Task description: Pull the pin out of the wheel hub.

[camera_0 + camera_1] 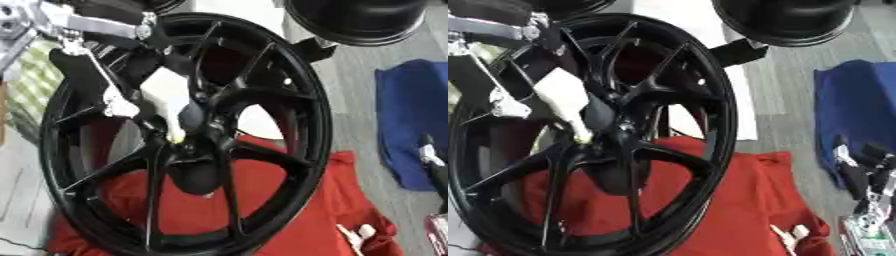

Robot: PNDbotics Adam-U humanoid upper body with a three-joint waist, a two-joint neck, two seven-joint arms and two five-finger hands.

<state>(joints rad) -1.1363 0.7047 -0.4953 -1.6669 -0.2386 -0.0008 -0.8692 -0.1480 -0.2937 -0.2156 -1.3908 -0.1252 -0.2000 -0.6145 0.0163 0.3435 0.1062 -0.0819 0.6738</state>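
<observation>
left hand (166,97) reaching down — right hand (866,172) idle.

Head stereo pair, looking down, v. close, both share wheel hub (188,145), red cloth (745,200)

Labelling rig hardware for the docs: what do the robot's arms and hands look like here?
Left arm: silver rods and brackets over black parts. Left hand: white shell, black beyond it. Right hand: black with small white and silver patches. No markings legible.
</observation>
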